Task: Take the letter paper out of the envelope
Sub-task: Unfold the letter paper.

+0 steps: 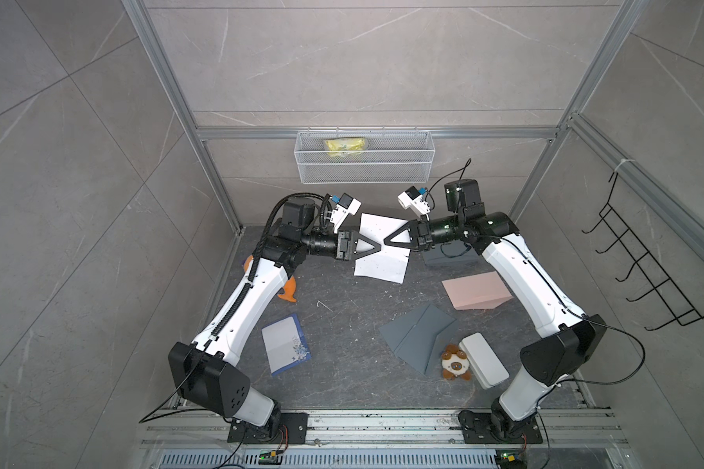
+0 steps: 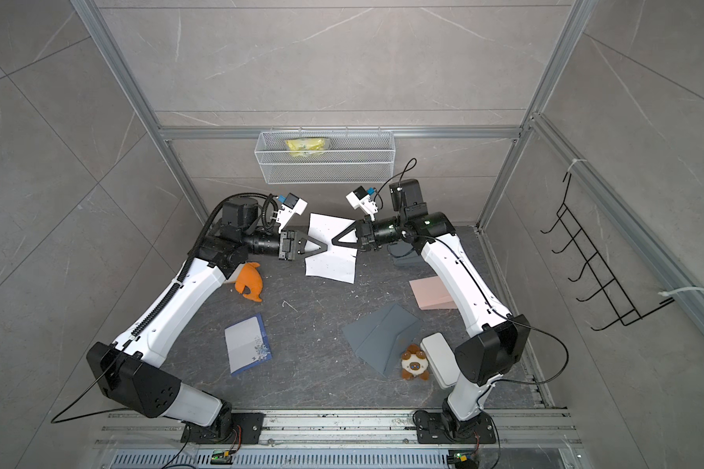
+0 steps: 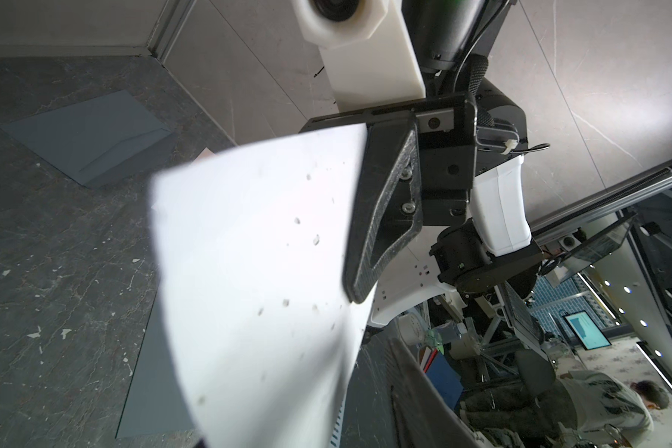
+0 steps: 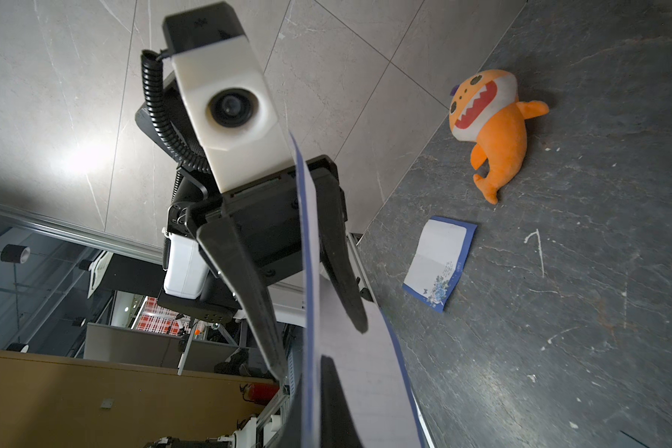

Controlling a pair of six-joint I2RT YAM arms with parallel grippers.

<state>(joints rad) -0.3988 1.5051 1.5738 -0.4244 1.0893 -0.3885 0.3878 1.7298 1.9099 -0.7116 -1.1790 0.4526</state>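
Table (image 1: 342,316): dark, veined surface inside a metal-framed cell; we list its contents from left to right, as both top views show them.
Orange plush shark (image 2: 249,281): near the left edge toward the back, partly beneath the left arm (image 2: 171,308).
Blue-edged sheet (image 1: 285,345): flat near the front left corner, well apart from the other items.
Left gripper (image 1: 376,249): above the middle of the back edge, pointing right. In the right wrist view we see its fingers (image 4: 245,287) apart, one on each side of the sheet, with a gap showing.
Letter paper (image 1: 383,270): white, speckled, outside every envelope. It hangs clear of the table between the two grippers, above the middle of the back edge, and we see it bowed in the left wrist view.
Wire basket (image 1: 364,170): on the back wall (image 1: 362,61) beyond the paper, holding a yellow packet (image 1: 345,147).
Right gripper (image 1: 386,241): pointing left, its tip almost meeting the left one. Its jaws are clamped on the letter paper, reaching in from the sheet's right edge, with a finger (image 3: 361,232) flat on it.
Grey envelope (image 1: 417,339): flat, flap open, right of centre toward the front edge.
Brown plush toy (image 1: 456,363): just beside that envelope's front right corner.
White box (image 1: 484,359): just right of the toy, near the front right corner.
Pink envelope (image 1: 474,290): near the right edge, partly beneath the right arm (image 1: 521,280).
Dark grey flat item (image 1: 450,260): toward the back right corner, under the right arm; we cannot tell what it is.
Hook rack (image 1: 647,264): black wire, on the right wall (image 1: 667,162).
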